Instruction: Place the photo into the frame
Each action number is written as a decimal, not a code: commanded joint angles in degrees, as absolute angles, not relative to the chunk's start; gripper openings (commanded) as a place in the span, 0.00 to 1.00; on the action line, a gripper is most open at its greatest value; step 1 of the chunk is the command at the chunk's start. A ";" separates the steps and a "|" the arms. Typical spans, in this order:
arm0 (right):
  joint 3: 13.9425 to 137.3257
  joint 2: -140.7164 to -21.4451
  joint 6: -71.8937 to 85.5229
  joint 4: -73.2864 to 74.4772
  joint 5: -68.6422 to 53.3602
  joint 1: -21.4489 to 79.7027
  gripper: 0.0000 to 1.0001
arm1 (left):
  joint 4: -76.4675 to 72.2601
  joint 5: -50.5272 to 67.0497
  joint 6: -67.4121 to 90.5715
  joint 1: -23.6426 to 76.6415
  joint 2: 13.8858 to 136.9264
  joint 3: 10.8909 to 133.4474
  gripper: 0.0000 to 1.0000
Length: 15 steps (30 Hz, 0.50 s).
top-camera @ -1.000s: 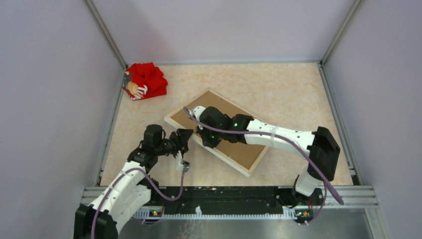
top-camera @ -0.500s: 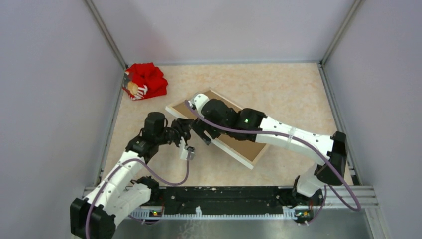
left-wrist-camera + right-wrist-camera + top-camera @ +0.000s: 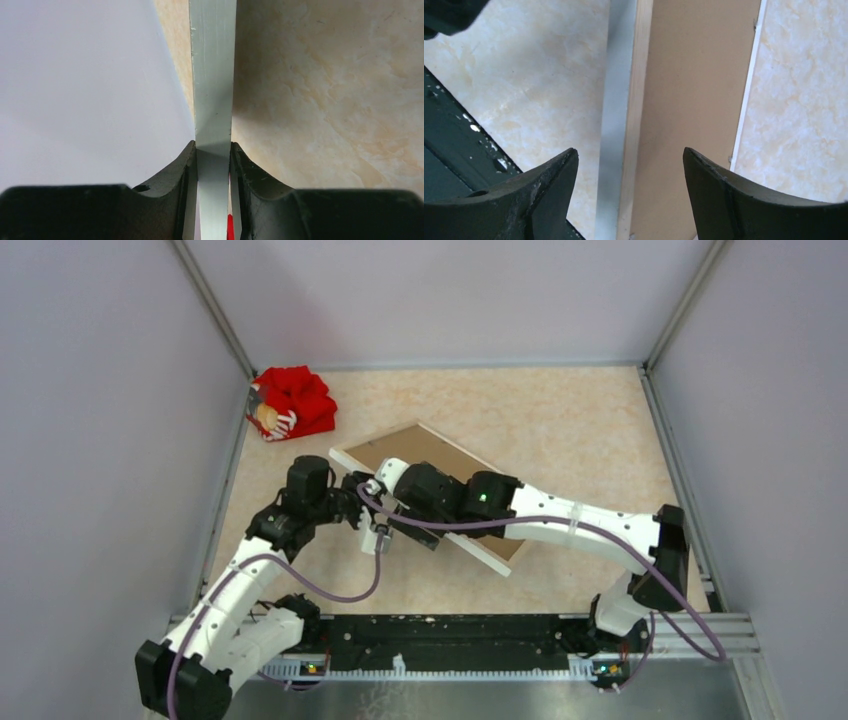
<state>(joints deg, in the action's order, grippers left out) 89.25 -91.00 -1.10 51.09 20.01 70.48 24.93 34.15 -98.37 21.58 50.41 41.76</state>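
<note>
The left gripper (image 3: 213, 147) has its jaws clamped on a rail of the thin white-and-natural-wood rectangular frame (image 3: 636, 75). The frame is held up, tilted, above mid-desk with a plain brown backing board (image 3: 430, 452) in it. The right gripper (image 3: 629, 155) hangs over that rail, jaws wide, holding nothing. The glossy photo is not visible and may lie beneath the board.

The step looks like steadying the frame; next, confirm the print sits inside.

The beige marbled desk (image 3: 560, 420) has pale lilac walls, with a red cloth bundle (image 3: 292, 402) at 10 o'clock.

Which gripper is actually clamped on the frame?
The left gripper: its jaws pinch the white rail of the frame. The right gripper has its jaws wide apart over it, touching nothing.
</note>
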 commanded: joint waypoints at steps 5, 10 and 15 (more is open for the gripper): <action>90.52 -94.60 -1.66 50.81 35.28 73.04 0.48 | 19.94 37.44 -95.98 21.82 48.63 45.71 0.28; 92.01 -94.85 -1.63 50.93 36.02 73.09 0.33 | 17.53 37.20 -92.70 21.85 48.50 46.04 0.29; 88.41 -93.03 -0.97 48.49 34.68 73.52 0.47 | 16.56 36.94 -90.81 21.82 48.52 46.36 0.27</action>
